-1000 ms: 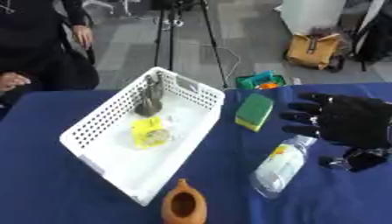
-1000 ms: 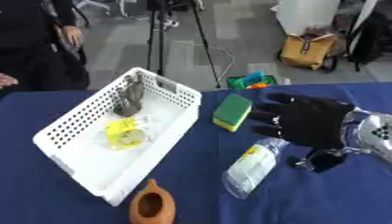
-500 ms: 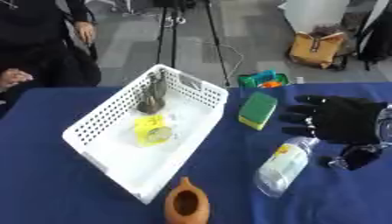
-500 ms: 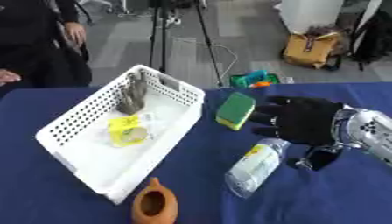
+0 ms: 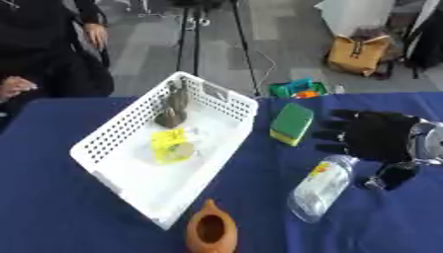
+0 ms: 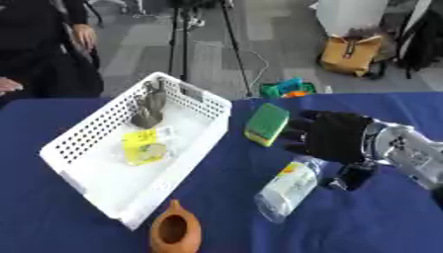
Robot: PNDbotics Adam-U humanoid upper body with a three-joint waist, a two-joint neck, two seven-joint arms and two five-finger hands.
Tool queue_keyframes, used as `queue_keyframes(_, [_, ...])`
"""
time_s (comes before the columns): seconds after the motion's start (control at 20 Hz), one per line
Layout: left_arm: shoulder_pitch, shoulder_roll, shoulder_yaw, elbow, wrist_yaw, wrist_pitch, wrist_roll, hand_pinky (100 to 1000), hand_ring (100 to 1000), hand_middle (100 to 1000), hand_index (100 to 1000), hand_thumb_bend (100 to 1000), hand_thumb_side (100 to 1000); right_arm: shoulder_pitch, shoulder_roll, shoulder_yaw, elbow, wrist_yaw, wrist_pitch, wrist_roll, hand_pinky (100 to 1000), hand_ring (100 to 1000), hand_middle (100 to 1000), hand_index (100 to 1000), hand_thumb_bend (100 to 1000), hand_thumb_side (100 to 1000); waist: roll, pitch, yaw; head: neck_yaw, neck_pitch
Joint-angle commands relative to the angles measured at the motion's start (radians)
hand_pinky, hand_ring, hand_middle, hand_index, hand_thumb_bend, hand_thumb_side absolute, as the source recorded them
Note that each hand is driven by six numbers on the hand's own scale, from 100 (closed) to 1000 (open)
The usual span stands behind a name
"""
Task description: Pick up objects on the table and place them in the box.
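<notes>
The right hand (image 5: 374, 141) reaches in palm down with fingers spread and holding nothing, poised just above the top of the clear bottle (image 5: 318, 188) lying on the blue table (image 5: 52, 207), beside the green sponge (image 5: 290, 123) and the white basket (image 5: 130, 170).

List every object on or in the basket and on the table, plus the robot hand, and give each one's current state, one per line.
White basket: on the table, holding two items.
Grey figurine: upright in the basket.
Yellow packet: flat in the basket.
Green sponge: on the table, outside the basket.
Clear bottle: on its side.
Brown pot: upright, mouth open.
Right robot hand: open, holding nothing.
</notes>
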Motion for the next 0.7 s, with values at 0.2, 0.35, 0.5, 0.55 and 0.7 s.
queue_keyframes(0.2, [-0.002, 0.008, 0.004, -0.014, 0.002, 0.004, 0.003, 749, 773, 854, 797, 100, 1000, -0.062, 0.046, 0.035, -0.086, 0.153, -0.028, 0.282, 1000, 1000, 1000, 1000, 391, 570, 0.008, -0.030, -0.018, -0.168, -0.113])
queue_keyframes(0.35, [0.003, 0.008, 0.005, -0.014, 0.000, 0.005, 0.004, 749, 773, 854, 797, 100, 999, -0.089, 0.082, 0.050, -0.114, 0.140, -0.039, 0.389, 1000, 1000, 1000, 1000, 381, 563, 0.017, -0.033, -0.029, -0.208, -0.152])
queue_keyframes(0.5, [0.013, 0.010, 0.007, -0.014, -0.002, 0.009, 0.005, 749, 773, 853, 797, 100, 998, -0.106, 0.098, 0.058, -0.130, 0.111, -0.042, 0.441, 1000, 1000, 1000, 1000, 381, 563, 0.029, -0.031, -0.039, -0.234, -0.180])
queue_keyframes(0.55, [0.015, 0.010, 0.007, -0.014, -0.003, 0.011, 0.005, 749, 773, 853, 797, 100, 998, -0.111, 0.102, 0.060, -0.131, 0.103, -0.043, 0.453, 1000, 1000, 1000, 1000, 382, 560, 0.033, -0.031, -0.042, -0.238, -0.182])
queue_keyframes(0.7, [0.016, 0.010, 0.007, -0.014, -0.004, 0.012, 0.006, 749, 773, 853, 797, 100, 997, -0.121, 0.115, 0.066, -0.125, 0.089, -0.045, 0.481, 1000, 1000, 1000, 1000, 387, 533, 0.039, -0.029, -0.046, -0.228, -0.168])
